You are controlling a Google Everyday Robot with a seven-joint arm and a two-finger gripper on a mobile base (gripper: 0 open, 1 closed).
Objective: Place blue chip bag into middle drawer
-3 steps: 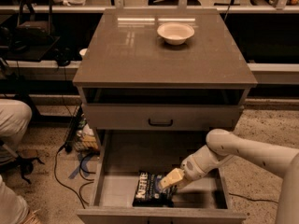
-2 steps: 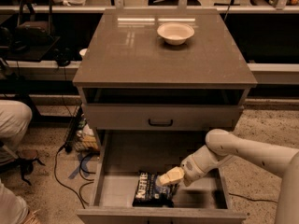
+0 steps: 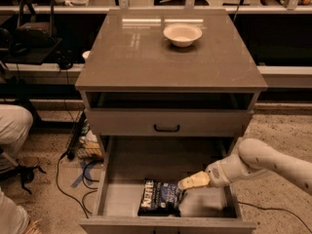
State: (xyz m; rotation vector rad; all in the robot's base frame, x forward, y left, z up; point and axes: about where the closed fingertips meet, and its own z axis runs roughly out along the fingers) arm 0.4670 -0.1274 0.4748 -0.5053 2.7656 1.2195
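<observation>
The blue chip bag (image 3: 160, 197) lies flat on the floor of the open middle drawer (image 3: 124, 179), near the drawer's front middle. It is dark blue with white lettering. My gripper (image 3: 187, 182) reaches in from the right on a white arm and sits just above the bag's right edge, inside the drawer.
A white bowl (image 3: 182, 34) stands on the cabinet top (image 3: 146, 57). The drawer front with the black handle (image 3: 166, 128) above is closed. A person's legs (image 3: 12, 130) are at the left, with cables (image 3: 73, 179) on the floor beside the cabinet.
My gripper has lifted slightly up and right off the bag. The bag stays where it lay in the drawer.
</observation>
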